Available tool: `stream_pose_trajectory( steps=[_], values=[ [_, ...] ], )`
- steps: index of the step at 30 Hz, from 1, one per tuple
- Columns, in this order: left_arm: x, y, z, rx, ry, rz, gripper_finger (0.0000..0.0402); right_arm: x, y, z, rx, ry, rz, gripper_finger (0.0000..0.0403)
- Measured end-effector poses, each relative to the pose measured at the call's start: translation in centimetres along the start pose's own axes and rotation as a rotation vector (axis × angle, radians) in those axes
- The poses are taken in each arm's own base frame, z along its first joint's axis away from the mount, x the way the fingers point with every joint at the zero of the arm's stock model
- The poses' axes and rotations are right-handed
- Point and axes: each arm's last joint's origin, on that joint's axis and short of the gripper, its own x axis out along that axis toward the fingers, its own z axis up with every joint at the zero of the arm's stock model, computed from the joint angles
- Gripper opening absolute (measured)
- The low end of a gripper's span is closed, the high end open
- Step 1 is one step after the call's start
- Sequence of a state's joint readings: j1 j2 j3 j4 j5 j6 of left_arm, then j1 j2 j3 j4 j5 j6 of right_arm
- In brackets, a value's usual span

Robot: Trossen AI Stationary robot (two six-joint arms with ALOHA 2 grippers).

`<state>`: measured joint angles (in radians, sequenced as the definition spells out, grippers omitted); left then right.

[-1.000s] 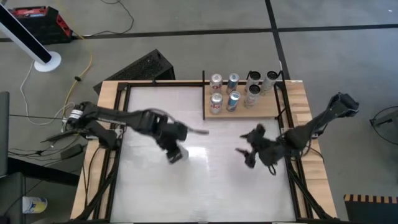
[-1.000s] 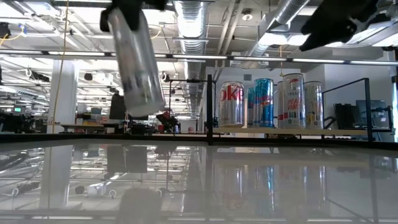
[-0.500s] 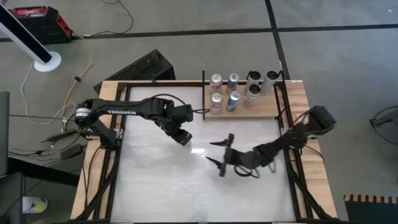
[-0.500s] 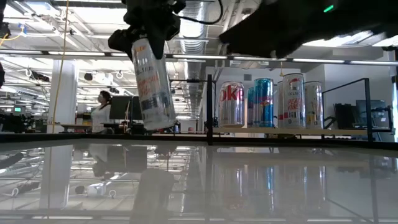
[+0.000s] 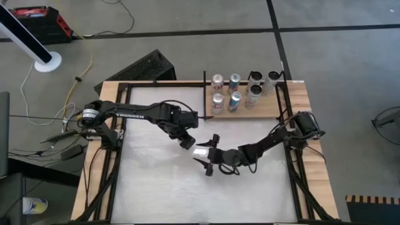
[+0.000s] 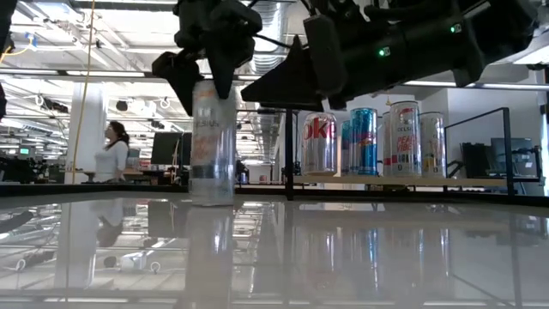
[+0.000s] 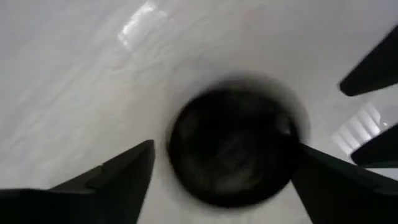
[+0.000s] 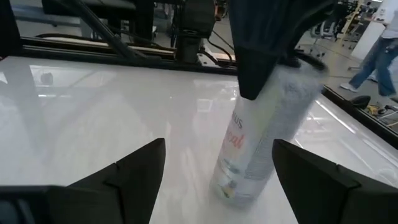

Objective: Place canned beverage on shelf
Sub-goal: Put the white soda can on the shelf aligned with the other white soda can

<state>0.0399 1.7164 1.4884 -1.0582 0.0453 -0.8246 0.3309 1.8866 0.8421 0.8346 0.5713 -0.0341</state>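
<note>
Low view: slim can (image 6: 213, 142) upright on the white tabletop (image 6: 343, 249), left of the shelf (image 6: 403, 181) and well apart from it. Left gripper (image 6: 210, 77) straddling the can's top. Right arm (image 6: 412, 39) crossing overhead just beside it, in front of the shelf. Several cans (image 6: 369, 142) already lined up on the board. Person (image 6: 111, 150) far behind, off the table.

High view: can hidden beneath the left gripper near the table's middle. Right gripper (image 5: 209, 161) just beside it, fingers spread wide and empty. Shelf at the far right corner, black rails at its ends. Broad bare tabletop toward the near edge and the left rim.

Left wrist view: dark can top between the fingers (image 7: 118, 180), a narrow gap visible on one side, so not clamping.

Right wrist view: can ahead between the parted fingers (image 8: 127, 174), untouched by them.

Against half a second ago: can no longer tilted and airborne but set down; right gripper drawn closer to it.
</note>
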Motion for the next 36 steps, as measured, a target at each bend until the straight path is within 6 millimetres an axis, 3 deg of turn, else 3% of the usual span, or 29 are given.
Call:
stream_pose_trajectory(
  steps=[4,13,18,23,27,31,36],
  values=[
    [0.2,-0.1,0.1,0.0,-0.004,0.002,0.0365,0.0,0.0,-0.1,-0.007,0.012,0.001,0.032],
    [-1.4,0.3,0.7,0.028,-0.01,-0.04,0.0372,-0.4,0.3,0.1,-0.012,0.024,0.013,0.032],
    [-3.5,0.4,0.7,0.112,-0.045,-0.056,0.0372,-1.6,0.0,1.5,-0.006,0.067,0.026,0.032],
    [-7.5,0.9,0.1,0.227,-0.2,-0.053,0.0373,-2.7,-2.1,4.2,0.075,0.074,0.038,0.032],
    [-11.7,2.3,-1.8,0.333,-0.409,0.041,0.0373,-2.3,-3.9,5.3,0.132,0.055,0.131,0.032],
    [-14.7,4.7,-5.1,0.389,-0.58,0.092,0.0373,-0.6,-5.1,5.8,0.144,0.064,0.153,0.032],
    [-14.8,8.6,-10.0,0.373,-0.782,-0.002,0.0373,1.7,-5.9,6.9,0.096,0.063,0.128,0.032]
  ],
)
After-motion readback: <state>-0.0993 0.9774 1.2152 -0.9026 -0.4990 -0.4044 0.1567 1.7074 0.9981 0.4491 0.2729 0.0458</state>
